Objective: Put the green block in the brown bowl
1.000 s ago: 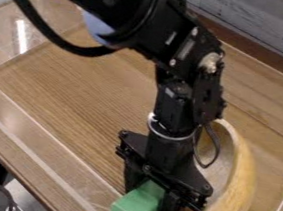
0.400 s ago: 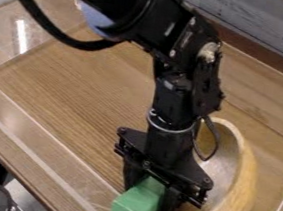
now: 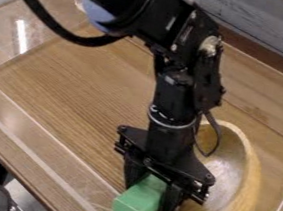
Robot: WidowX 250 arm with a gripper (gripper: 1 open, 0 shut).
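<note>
Arm barely shifting left since the earlier frame, more bowl interior showing. Pincer (image 3: 156,189) gripping green block (image 3: 141,201): plain, bright, flat-faced, slanting, upper end hidden, sitting at brown bowl (image 3: 234,183)'s near-left rim.

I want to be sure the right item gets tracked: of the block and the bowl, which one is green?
The block at the gripper is the green one; the bowl, round and wider, is light tan wood.
</note>
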